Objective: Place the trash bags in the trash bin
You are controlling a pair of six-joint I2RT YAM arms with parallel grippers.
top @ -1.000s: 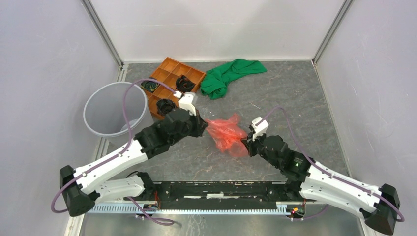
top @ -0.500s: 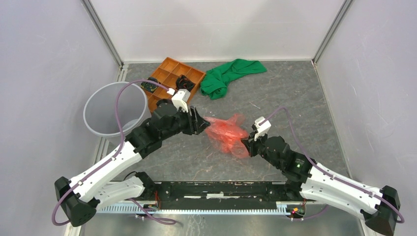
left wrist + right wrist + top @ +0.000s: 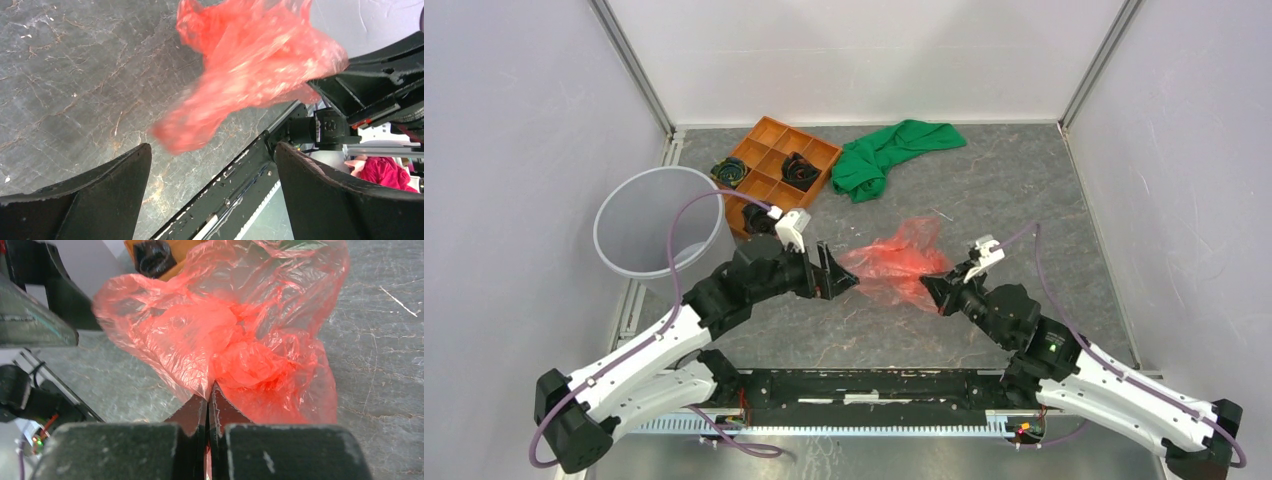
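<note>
The trash bag [image 3: 894, 262] is a loose, crinkly red-pink sack in the middle of the table. My right gripper [image 3: 931, 290] is shut on its near right edge. In the right wrist view the fingertips [image 3: 208, 392] pinch a fold of the bag [image 3: 225, 325], which billows out ahead of them. My left gripper [image 3: 836, 272] stands wide open just left of the bag and apart from it. Its wrist view shows nothing between the gripper's jaws [image 3: 212, 150], with the bag [image 3: 250, 70] beyond the tips. The trash bin [image 3: 649, 225] stands upright at the far left, behind the left arm.
An orange compartment tray [image 3: 768, 124] holding dark coiled items sits behind the left gripper. A green cloth [image 3: 889, 150] lies at the back centre. The cage walls close in left, right and back. The arms' base rail [image 3: 864, 385] runs along the near edge.
My left gripper has opened and let go of the bag, drawing back a little. The right gripper, still shut on the bag, has risen a little, and the bag has spread out towards the back.
</note>
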